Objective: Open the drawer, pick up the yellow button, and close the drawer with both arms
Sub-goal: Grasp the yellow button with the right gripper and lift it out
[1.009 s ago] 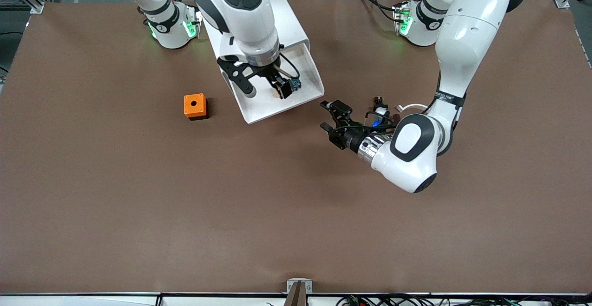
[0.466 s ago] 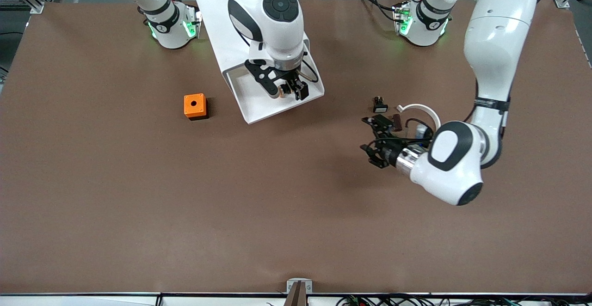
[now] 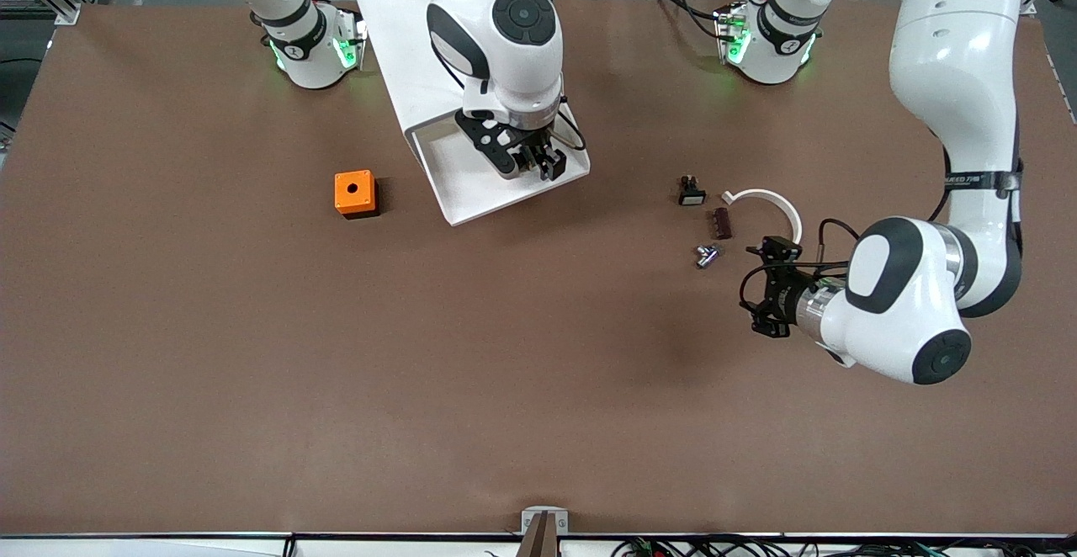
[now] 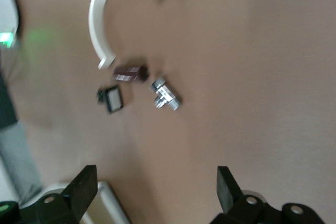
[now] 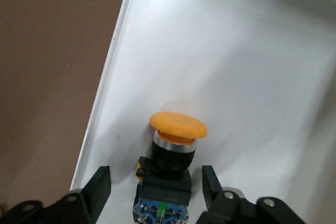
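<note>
The button (image 5: 170, 169) lies in the pulled-out drawer (image 3: 471, 191), orange cap sideways, between the spread fingers of the right claw (image 3: 526, 161), which is released and not yet touching it. A good grasp is judged to need a straight descent with both fingers level on the black body behind the cap, closing gently so the button is not tipped against the drawer wall. The left claw (image 3: 767, 292), also released, hangs over the counter (image 3: 252, 372) near small loose parts (image 3: 705, 256). Compared with half a second ago, the right claw has settled lower over the button, and the left arm has withdrawn toward its own end.
</note>
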Robot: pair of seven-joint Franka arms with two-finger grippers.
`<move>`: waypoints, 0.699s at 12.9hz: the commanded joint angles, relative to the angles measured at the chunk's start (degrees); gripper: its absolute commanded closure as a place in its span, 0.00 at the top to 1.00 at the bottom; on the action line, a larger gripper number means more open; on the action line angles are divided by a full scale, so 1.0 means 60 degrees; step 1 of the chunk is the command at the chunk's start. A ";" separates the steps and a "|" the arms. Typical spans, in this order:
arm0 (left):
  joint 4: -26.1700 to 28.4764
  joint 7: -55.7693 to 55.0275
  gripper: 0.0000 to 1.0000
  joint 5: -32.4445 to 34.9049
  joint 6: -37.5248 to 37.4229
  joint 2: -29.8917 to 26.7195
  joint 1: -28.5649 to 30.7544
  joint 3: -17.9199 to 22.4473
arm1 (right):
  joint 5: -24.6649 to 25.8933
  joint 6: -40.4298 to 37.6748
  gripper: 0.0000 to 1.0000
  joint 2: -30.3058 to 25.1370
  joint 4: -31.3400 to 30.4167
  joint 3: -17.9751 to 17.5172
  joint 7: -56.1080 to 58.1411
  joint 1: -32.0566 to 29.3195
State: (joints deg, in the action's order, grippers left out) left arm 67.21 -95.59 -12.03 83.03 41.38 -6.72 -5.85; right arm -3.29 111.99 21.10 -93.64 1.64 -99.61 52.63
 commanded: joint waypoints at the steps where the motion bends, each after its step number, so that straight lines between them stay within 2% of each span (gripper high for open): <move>1: 0.0048 0.1700 1.00 0.1006 0.0165 -0.0799 -0.0155 0.0110 | -0.0008 -0.0017 0.00 0.0028 0.0036 0.0078 0.0064 0.0178; 4: 0.0077 0.4333 1.00 0.1477 0.0092 -0.1298 -0.0155 0.0023 | -0.0037 -0.0090 0.00 -0.0001 0.0182 0.0092 0.0442 0.0018; 6: 0.0077 0.6123 1.00 0.1768 0.0063 -0.1519 -0.0141 0.0082 | -0.0183 -0.0352 0.00 -0.0147 0.0343 0.0093 0.1450 -0.0536; 7: 0.0092 0.6668 1.00 0.1930 0.0063 -0.1622 -0.0126 0.0067 | -0.0474 -0.0832 0.00 -0.0250 0.0663 0.0136 0.2398 -0.0946; 9: 0.0121 0.7650 1.00 0.2019 0.0063 -0.1972 -0.0023 0.0023 | -0.0550 -0.2397 0.00 -0.0280 0.1468 0.0151 0.4871 -0.2013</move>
State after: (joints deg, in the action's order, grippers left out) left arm 67.01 -55.02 -1.50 83.74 32.37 -7.07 -5.72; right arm -4.84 104.61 20.62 -88.72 3.15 -81.76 46.62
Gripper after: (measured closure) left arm 0.000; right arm 0.577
